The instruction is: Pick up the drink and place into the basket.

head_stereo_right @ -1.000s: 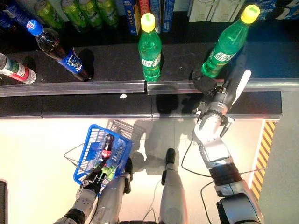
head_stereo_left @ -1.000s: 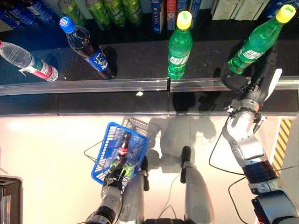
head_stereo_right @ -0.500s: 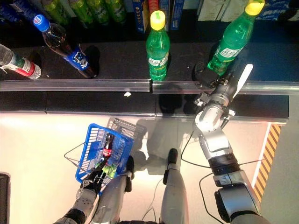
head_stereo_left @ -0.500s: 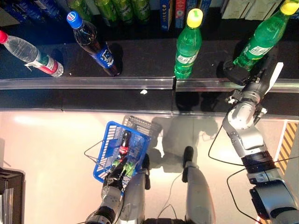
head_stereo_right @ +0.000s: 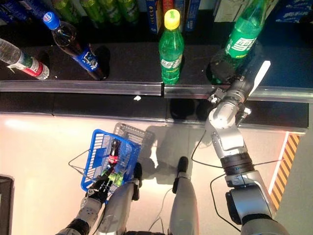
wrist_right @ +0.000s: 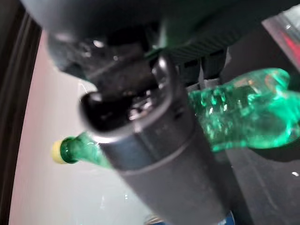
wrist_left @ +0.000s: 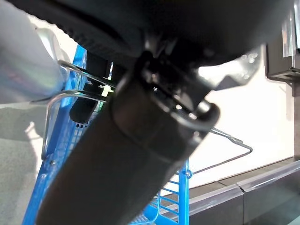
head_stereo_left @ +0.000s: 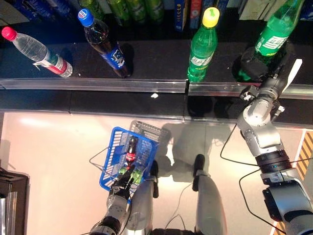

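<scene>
The drink, a green bottle (head_stereo_left: pixel 272 36) with a white label, stands at the right end of the dark shelf (head_stereo_left: pixel 146 56). My right hand (head_stereo_left: pixel 252 66) is curled round its lower part. In the right wrist view the green bottle (wrist_right: pixel 243 117) shows past the thumb (wrist_right: pixel 159 154), with fingers bent over it. A blue basket (head_stereo_left: pixel 111 156) hangs low at the left, with my left hand (head_stereo_left: pixel 122 183) shut on its wire handle (wrist_left: pixel 229 140). A small cola bottle (head_stereo_left: pixel 130 151) with a red label lies inside the basket.
Another green bottle (head_stereo_left: pixel 201 49) with a yellow cap stands mid-shelf. Left of it are a dark cola bottle (head_stereo_left: pixel 102 44) and a water bottle (head_stereo_left: pixel 36 51). A metal rail (head_stereo_left: pixel 98 84) runs along the shelf front. More bottles and boxes line the back.
The whole picture has shifted, so the camera moved. My right hand has closed in around the green bottle's base, and the bottle now stands more upright. The basket hangs as before.
</scene>
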You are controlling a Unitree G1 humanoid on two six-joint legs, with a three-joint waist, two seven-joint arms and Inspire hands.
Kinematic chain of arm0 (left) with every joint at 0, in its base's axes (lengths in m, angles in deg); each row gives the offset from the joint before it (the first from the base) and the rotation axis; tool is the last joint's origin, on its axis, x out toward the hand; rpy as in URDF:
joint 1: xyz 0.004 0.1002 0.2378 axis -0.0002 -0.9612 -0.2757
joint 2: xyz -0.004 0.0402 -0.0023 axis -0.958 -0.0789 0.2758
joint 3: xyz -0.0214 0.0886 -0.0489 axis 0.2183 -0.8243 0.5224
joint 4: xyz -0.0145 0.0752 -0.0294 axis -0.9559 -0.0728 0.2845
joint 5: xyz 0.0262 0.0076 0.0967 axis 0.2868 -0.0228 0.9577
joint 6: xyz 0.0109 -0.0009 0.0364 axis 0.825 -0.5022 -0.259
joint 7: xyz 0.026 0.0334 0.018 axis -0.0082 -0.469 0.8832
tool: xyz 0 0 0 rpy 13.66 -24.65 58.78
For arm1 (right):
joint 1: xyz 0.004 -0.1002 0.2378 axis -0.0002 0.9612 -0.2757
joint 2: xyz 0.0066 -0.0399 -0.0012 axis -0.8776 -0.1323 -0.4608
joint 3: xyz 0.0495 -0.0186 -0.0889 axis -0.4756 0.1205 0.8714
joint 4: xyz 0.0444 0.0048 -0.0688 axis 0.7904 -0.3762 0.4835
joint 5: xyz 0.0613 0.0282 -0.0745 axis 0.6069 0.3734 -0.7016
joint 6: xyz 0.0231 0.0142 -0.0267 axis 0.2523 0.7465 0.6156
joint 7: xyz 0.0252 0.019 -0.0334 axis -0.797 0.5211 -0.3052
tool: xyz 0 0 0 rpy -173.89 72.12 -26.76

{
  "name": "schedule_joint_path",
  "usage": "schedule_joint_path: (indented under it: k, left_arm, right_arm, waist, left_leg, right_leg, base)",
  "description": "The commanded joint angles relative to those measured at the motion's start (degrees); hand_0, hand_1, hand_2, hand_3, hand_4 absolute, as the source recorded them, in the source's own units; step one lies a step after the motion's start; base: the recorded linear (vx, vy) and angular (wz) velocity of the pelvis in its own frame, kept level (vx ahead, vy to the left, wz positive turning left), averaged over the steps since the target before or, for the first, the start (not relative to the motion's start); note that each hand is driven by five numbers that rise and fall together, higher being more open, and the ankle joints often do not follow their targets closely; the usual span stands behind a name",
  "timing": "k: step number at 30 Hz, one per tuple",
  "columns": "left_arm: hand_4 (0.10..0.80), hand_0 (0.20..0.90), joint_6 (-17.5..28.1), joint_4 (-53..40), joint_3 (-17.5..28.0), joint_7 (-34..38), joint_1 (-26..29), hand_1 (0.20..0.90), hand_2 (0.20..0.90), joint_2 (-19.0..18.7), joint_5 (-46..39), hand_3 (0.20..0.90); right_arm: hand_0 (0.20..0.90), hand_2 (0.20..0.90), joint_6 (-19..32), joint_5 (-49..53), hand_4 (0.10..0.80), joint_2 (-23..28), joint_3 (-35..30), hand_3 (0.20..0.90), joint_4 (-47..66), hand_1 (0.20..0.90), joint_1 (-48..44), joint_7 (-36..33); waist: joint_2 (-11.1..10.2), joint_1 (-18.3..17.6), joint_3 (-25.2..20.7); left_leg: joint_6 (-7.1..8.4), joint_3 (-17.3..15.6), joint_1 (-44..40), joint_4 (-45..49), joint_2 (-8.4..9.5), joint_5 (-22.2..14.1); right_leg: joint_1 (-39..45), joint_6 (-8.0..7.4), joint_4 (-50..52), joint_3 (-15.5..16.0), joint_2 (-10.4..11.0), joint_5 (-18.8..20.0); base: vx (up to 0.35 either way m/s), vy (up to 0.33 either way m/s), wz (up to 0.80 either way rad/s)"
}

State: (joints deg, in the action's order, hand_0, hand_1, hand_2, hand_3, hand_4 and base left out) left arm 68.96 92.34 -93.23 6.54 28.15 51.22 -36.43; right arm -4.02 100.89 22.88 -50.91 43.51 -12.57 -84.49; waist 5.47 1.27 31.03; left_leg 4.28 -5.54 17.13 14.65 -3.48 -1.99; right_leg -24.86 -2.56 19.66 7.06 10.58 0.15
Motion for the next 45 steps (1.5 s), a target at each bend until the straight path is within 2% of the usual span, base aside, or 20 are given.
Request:
schedule_joint_path:
  k: [1,12,16,20,23,26,30,36,45]
  left_arm:
    - [0.100,0.300,5.21,-3.68,1.24,-0.31,-6.45,0.300,0.300,-4.87,1.26,0.200]
    - [0.100,0.300,4.94,-3.64,2.06,-0.77,-7.59,0.300,0.300,-4.55,1.25,0.200]
    - [0.100,0.300,5.76,-4.22,2.54,-1.46,-8.03,0.300,0.300,-4.27,0.30,0.200]
    - [0.100,0.300,7.80,-6.36,3.34,-2.69,-8.41,0.300,0.300,-3.80,-1.12,0.200]
    - [0.100,0.300,9.10,-9.00,3.95,-3.77,-8.83,0.300,0.300,-3.13,-2.16,0.200]
    - [0.100,0.300,10.67,-11.29,4.45,-5.02,-9.31,0.300,0.300,-3.04,-2.20,0.200]
    - [0.100,0.300,12.01,-12.77,4.57,-6.80,-9.66,0.300,0.300,-3.20,-2.43,0.200]
    - [0.100,0.300,12.46,-16.16,5.26,-10.04,-11.13,0.300,0.300,-3.72,-1.68,0.200]
    - [0.100,0.300,13.43,-26.68,2.76,-11.57,-15.37,0.300,0.300,-5.44,3.36,0.200]
  right_arm:
    - [0.300,0.300,4.85,-2.63,0.100,5.56,-3.21,0.200,6.39,0.300,-6.01,0.61]
    - [0.300,0.300,6.68,-2.70,0.100,5.35,-5.28,0.200,5.97,0.300,-2.32,1.80]
    - [0.300,0.300,8.78,-3.09,0.100,5.65,-5.82,0.200,7.49,0.300,-1.53,3.53]
    - [0.300,0.300,10.28,-4.92,0.100,3.74,-5.44,0.200,11.88,0.300,1.42,6.24]
    - [0.300,0.300,11.26,-6.87,0.100,2.81,-5.10,0.200,15.58,0.300,3.46,9.26]
    - [0.300,0.300,13.72,-9.18,0.100,0.57,-4.79,0.200,20.41,0.300,7.20,11.65]
    - [0.300,0.300,14.62,-9.22,0.100,-0.32,-4.13,0.200,25.47,0.300,10.15,15.32]
    - [0.300,0.300,16.87,-3.20,0.100,-2.00,-2.74,0.200,31.31,0.300,15.34,24.55]
    - [0.300,0.300,19.35,4.86,0.100,-4.02,1.88,0.200,39.26,0.300,22.39,38.74]
  waist:
    - [1.97,-0.14,-1.23]
    - [2.08,-0.14,-1.99]
    - [2.12,-0.28,-2.67]
    - [1.94,-0.62,-3.49]
    - [1.71,-0.94,-3.84]
    - [0.93,-1.19,-4.98]
    - [0.50,-1.61,-5.81]
    - [-0.60,-1.61,-8.33]
    - [-1.64,-0.42,-11.90]
  left_leg:
    - [-0.42,3.53,3.11,8.54,-0.01,2.57]
    - [-0.23,3.64,1.21,9.24,-0.17,2.90]
    - [-0.14,3.51,0.59,8.89,-0.12,2.92]
    - [0.05,3.49,0.12,8.87,-0.09,3.31]
    - [0.11,3.35,-0.80,9.93,-0.26,2.79]
    - [0.16,3.23,-1.53,9.76,-0.43,2.97]
    - [0.24,2.70,-3.26,9.04,-0.75,2.84]
    - [0.29,1.76,-6.65,6.93,-1.12,2.23]
    - [0.09,1.23,-10.94,3.66,-1.25,1.20]
  right_leg:
    - [2.87,1.38,1.31,0.72,0.55,-3.26]
    - [5.71,2.06,1.96,1.05,0.52,-4.45]
    - [6.21,2.06,2.00,1.00,0.52,-4.69]
    - [6.70,2.12,2.28,0.74,0.35,-5.00]
    - [7.73,2.37,3.25,0.59,0.28,-6.13]
    - [8.92,2.42,2.85,0.39,0.06,-5.95]
    - [10.70,2.37,2.33,0.16,-0.01,-6.14]
    - [14.48,1.91,0.40,0.21,-0.14,-6.33]
    - [19.64,1.27,-2.74,0.96,-0.39,-6.39]
  base:
    - [0.007,0.016,0.05]
    - [-0.007,0.010,0.05]
    - [-0.023,0.032,0.01]
    - [-0.027,0.044,0.00]
    - [0.003,0.026,-0.01]
    - [0.000,0.000,0.00]
    - [0.000,0.000,0.00]
    - [0.030,0.004,0.01]
    - [0.037,0.011,0.02]
